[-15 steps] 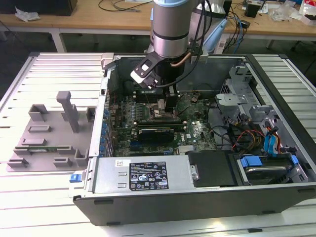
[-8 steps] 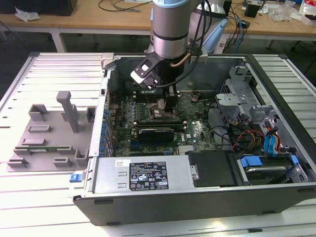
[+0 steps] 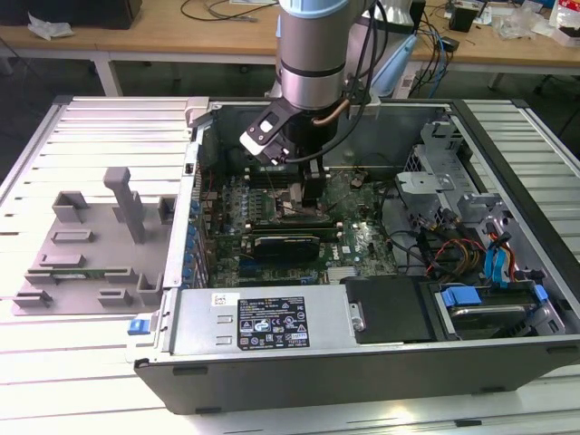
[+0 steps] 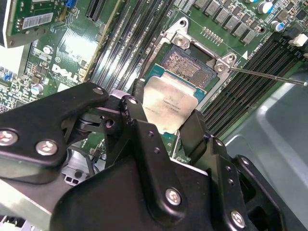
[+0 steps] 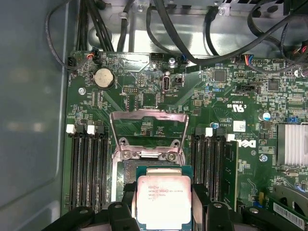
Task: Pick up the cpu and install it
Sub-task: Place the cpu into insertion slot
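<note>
One cpu, silver top up, clamped between the fingers of the gripper in both wrist views; poised right at the open socket, latch frame flipped up beyond; touching or not, cannot tell; deep inside the open case on the desk; grey tray well apart, at the exterior view's left.

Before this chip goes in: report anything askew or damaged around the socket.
Nothing stands out. The cpu is gripped between the fingers above the open socket, its metal frame raised; no damage shows.
</note>
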Robot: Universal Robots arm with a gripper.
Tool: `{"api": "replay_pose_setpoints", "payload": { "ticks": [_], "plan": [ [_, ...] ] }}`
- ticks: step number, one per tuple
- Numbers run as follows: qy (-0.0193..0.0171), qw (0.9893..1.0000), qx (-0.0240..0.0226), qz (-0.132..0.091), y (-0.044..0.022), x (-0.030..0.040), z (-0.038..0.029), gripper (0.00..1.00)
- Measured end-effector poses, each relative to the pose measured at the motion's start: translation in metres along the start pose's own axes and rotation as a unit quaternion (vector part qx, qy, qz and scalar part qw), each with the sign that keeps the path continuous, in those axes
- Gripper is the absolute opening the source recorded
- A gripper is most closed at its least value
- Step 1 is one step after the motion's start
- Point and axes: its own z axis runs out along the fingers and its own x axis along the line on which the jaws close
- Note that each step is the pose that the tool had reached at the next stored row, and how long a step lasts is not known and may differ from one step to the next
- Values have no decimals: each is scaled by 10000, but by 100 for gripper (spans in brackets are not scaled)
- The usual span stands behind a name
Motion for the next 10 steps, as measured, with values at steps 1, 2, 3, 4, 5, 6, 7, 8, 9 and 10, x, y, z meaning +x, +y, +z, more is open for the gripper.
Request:
{"api": "replay_pose_setpoints", "payload": {
  "ticks": [1, 2, 3, 4, 5, 6, 7, 8, 9, 10],
  "plan": [
    [0, 10000, 0, 0, 0, 0, 1, 55],
    [1, 10000, 0, 0, 0, 0, 3, 55],
    [1, 10000, -1, 0, 0, 0, 8, 55],
    [1, 10000, 0, 0, 0, 0, 8, 55],
    [1, 10000, 0, 0, -1, 0, 8, 55],
    [0, 10000, 0, 0, 0, 0, 8, 55],
    [1, 10000, -1, 1, -1, 7, 10, 55],
    [1, 10000, -1, -10, 0, 18, 12, 55],
    [3, 10000, 0, -46, 0, 27, 15, 55],
    [5, 9999, 0, -119, 0, 33, 19, 55]
  ]
}}
